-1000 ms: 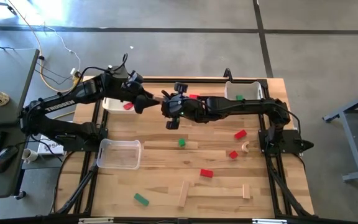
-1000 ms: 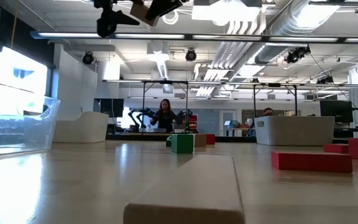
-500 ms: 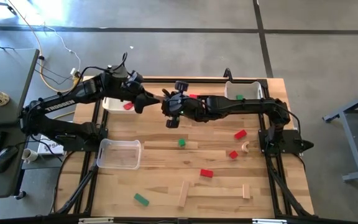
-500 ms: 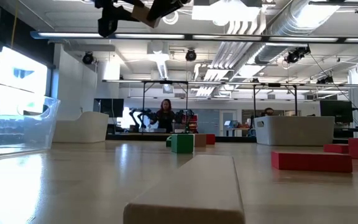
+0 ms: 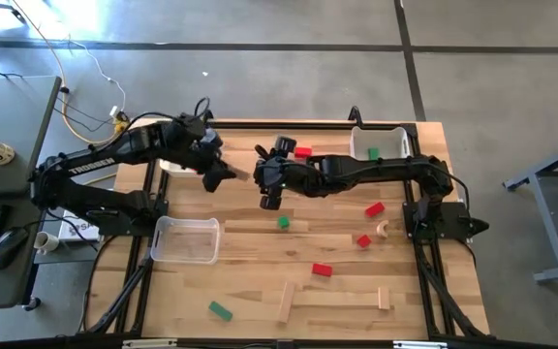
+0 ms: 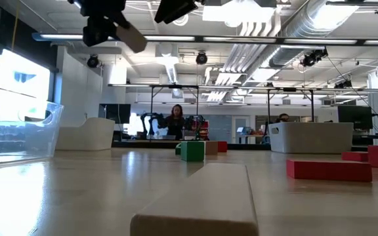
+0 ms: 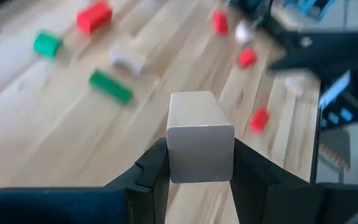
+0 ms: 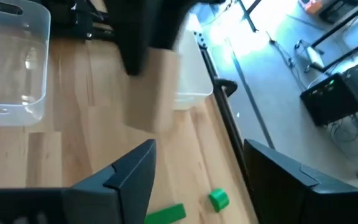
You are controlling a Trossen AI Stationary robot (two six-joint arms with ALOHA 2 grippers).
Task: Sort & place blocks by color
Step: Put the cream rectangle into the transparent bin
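Handover above the counter [image 5: 260, 281] — plain wood block [image 7: 199, 135] in the left pincer [image 7: 194, 165].
We see that pincer clenched on the block, held aloft near the back; the right pincer [image 8: 194, 165] stands released just beside it — other blocks lie scattered below.

White lettering reading "TROSSEN" runs along the left arm [image 5: 90, 167] on the table's left side, seen from above. Dark lettering, only partly legible, is also printed on the white box by that arm's base.
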